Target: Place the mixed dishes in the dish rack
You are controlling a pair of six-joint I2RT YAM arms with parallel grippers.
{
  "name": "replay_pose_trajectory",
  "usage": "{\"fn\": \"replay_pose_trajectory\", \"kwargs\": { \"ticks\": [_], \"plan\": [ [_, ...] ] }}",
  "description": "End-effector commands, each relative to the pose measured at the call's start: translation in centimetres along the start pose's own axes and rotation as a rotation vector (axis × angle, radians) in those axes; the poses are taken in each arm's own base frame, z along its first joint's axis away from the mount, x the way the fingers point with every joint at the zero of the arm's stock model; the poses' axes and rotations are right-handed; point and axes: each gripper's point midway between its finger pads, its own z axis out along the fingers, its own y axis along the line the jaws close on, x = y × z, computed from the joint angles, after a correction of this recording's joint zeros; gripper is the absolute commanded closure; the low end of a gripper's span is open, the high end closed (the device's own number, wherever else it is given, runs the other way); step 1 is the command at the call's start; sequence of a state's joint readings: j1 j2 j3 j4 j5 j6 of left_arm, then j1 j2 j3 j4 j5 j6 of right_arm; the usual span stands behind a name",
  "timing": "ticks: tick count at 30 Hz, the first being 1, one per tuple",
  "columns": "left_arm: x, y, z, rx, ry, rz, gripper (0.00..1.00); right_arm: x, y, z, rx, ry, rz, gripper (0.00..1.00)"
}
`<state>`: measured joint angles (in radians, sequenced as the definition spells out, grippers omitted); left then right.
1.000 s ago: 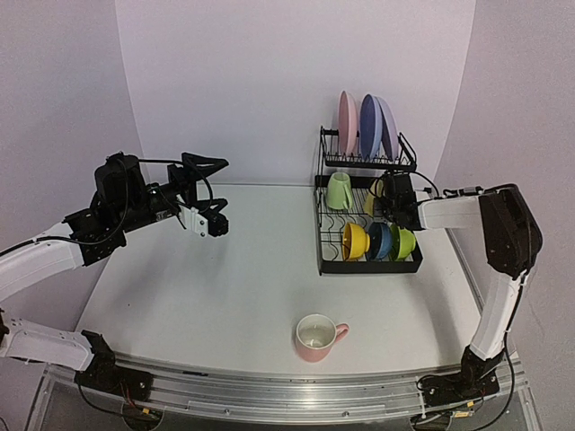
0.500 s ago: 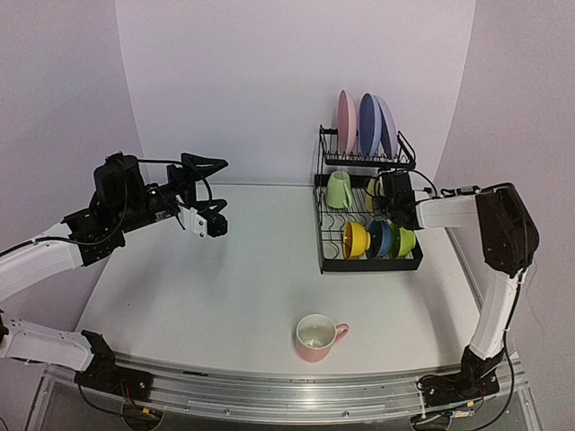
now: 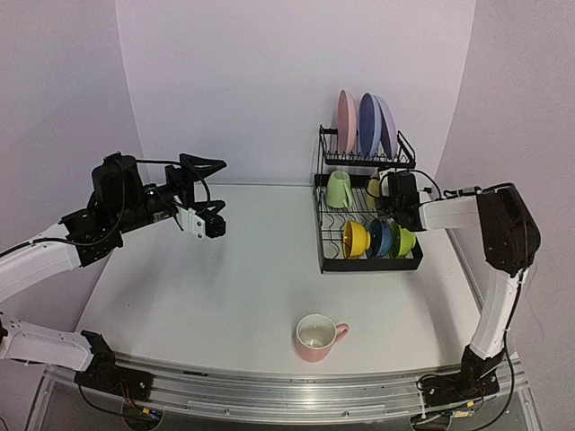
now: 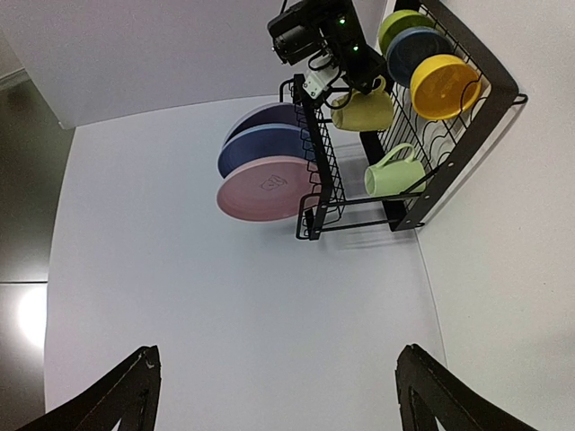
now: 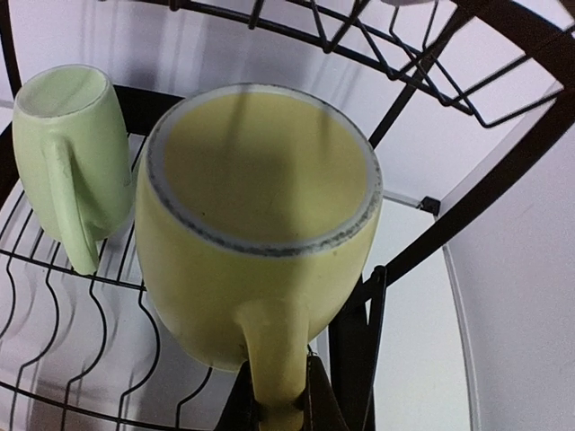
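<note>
The black wire dish rack (image 3: 368, 215) stands at the back right. Pink (image 3: 347, 121), blue (image 3: 368, 124) and lilac (image 3: 387, 126) plates stand in its upper shelf. Yellow (image 3: 354, 240), dark blue (image 3: 381, 240) and green (image 3: 405, 241) bowls and a pale green mug (image 3: 338, 190) sit in the lower tray. My right gripper (image 5: 278, 415) is shut on the handle of the yellow mug (image 5: 256, 224), held upside down over the lower tray beside the pale green mug (image 5: 67, 139). A pink mug (image 3: 317, 337) stands upright near the front edge. My left gripper (image 3: 212, 226) is open and empty above the table's left side.
The rack's black corner post (image 5: 359, 350) is right beside the yellow mug. In the left wrist view the rack (image 4: 404, 135) and plates (image 4: 265, 184) lie far ahead. White walls close the table at the back and sides.
My right gripper has shifted slightly with the yellow mug inside the rack. The left arm has barely moved.
</note>
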<state>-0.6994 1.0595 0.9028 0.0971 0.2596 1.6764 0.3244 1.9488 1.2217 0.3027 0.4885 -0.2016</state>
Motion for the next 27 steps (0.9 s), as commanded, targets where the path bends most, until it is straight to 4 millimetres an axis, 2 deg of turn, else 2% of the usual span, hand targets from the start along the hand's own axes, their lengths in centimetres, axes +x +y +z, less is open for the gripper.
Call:
{"fn": "replay_pose_trajectory", "kwargs": {
  "ticks": [1, 3, 7, 19, 27],
  "plan": [
    [0.0, 2.1, -0.6, -0.044, 0.002, 0.003, 0.1, -1.2, -0.8, 0.0, -0.02, -0.042, -0.186, 1.0],
    [-0.1, 2.0, -0.5, -0.042, -0.001, 0.002, 0.1, -1.7, -0.5, 0.1, -0.034, -0.058, -0.246, 1.0],
    [0.0, 1.9, -0.5, -0.04, 0.0, 0.001, 0.1, -1.2, 0.2, 0.4, -0.071, -0.058, -0.322, 1.0],
    [0.1, 1.3, -0.1, -0.012, 0.004, 0.008, 0.1, -0.6, 1.1, 2.4, -0.151, -0.067, -0.361, 1.0],
    [0.5, 0.8, 0.6, 0.01, 0.015, 0.006, 0.1, -0.8, 1.6, 3.6, -0.188, -0.078, -0.323, 1.0]
  ]
}}
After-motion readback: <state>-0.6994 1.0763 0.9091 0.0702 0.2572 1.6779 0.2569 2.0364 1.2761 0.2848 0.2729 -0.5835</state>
